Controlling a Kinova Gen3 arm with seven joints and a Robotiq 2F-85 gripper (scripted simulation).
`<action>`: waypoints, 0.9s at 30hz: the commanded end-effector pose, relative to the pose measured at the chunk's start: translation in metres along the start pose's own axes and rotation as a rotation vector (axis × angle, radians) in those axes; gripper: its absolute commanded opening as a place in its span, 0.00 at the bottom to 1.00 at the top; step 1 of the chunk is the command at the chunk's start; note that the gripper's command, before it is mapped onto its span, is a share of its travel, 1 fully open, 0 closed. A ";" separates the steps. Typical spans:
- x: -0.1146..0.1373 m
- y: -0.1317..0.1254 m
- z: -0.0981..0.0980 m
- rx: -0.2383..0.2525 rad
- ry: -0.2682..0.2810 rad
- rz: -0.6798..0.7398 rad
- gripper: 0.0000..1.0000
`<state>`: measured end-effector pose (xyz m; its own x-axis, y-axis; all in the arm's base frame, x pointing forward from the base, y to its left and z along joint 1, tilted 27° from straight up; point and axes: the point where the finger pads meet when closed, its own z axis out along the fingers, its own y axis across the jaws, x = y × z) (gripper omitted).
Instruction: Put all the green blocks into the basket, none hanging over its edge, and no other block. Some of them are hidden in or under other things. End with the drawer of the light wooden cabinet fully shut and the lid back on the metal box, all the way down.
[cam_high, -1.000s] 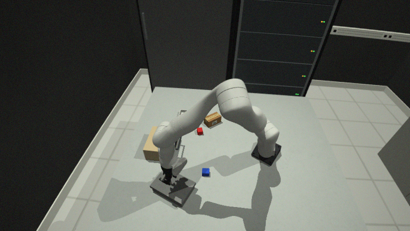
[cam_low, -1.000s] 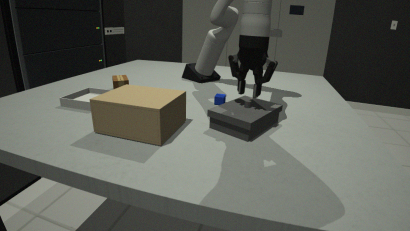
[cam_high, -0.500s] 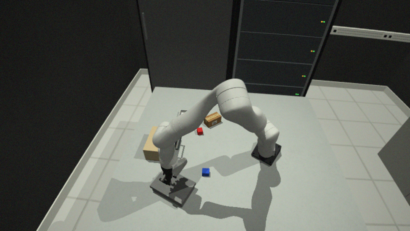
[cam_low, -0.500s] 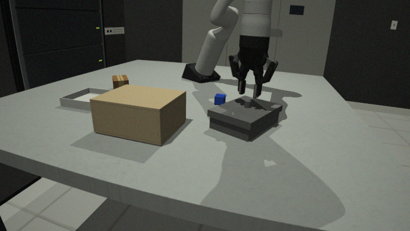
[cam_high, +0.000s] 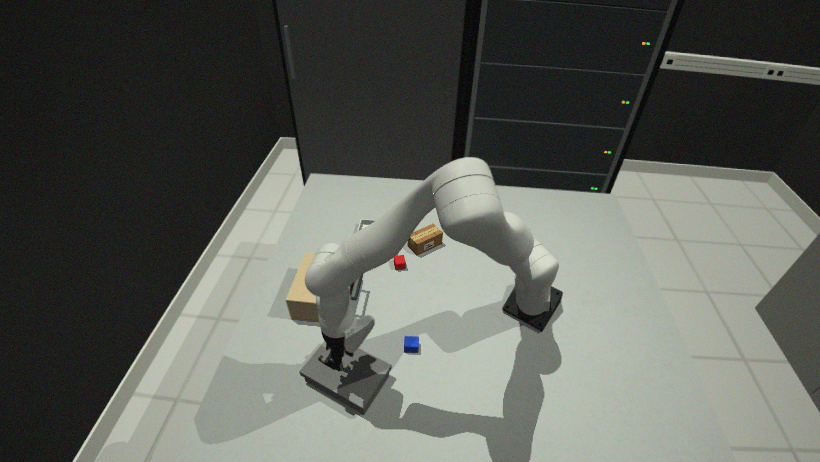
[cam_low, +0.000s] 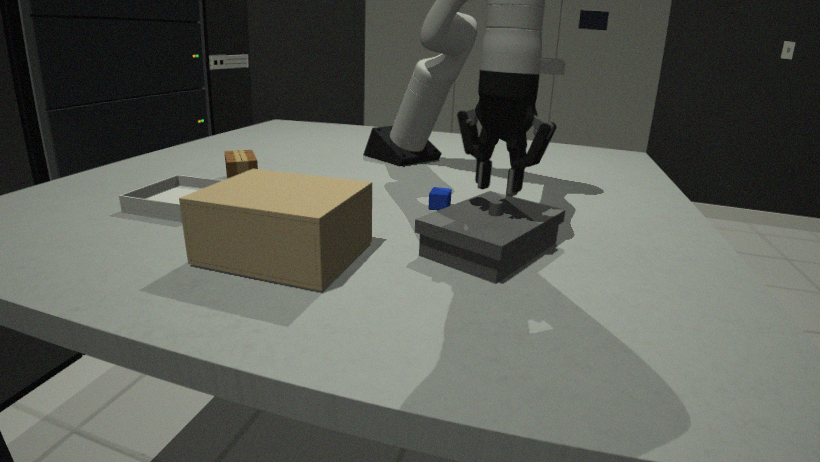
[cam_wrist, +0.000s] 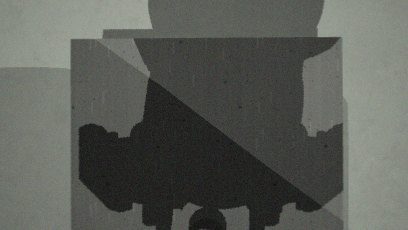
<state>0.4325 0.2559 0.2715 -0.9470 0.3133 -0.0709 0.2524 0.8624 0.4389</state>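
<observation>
Seen from the top, the light wooden cabinet (cam_high: 302, 298) (cam_low: 252, 241) stands at the left of the table, partly hidden by the arm; whether its drawer is fully shut cannot be told. Next, the gripper (cam_high: 332, 365) (cam_low: 499, 182) points down over the metal box (cam_high: 328, 394) (cam_low: 459, 256), its fingers parted partway with nothing between them. Its fingertips are just above the round knob (cam_low: 496, 207) (cam_wrist: 207, 221) of the lid (cam_high: 351, 390) (cam_low: 459, 223) (cam_wrist: 110, 75), which lies level on the box. Farther back, a shallow grey tray (cam_high: 367, 221) (cam_low: 150, 207) shows partly beyond the arm. Rightward come the red block (cam_high: 399, 262), the blue block (cam_high: 411, 344) (cam_low: 439, 198) near the metal box, the cardboard box (cam_high: 425, 241) (cam_low: 240, 165) and the arm's black base (cam_high: 558, 294) (cam_low: 375, 150). Green blocks cannot be made out.
</observation>
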 end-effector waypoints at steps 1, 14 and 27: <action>0.000 0.002 0.002 -0.005 -0.003 0.005 0.48; 0.000 0.001 0.008 -0.004 -0.002 0.005 0.48; 0.001 0.001 0.020 -0.002 -0.001 0.006 0.48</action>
<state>0.4341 0.2638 0.2574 -0.9464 0.3159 -0.0677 0.2563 0.8617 0.4380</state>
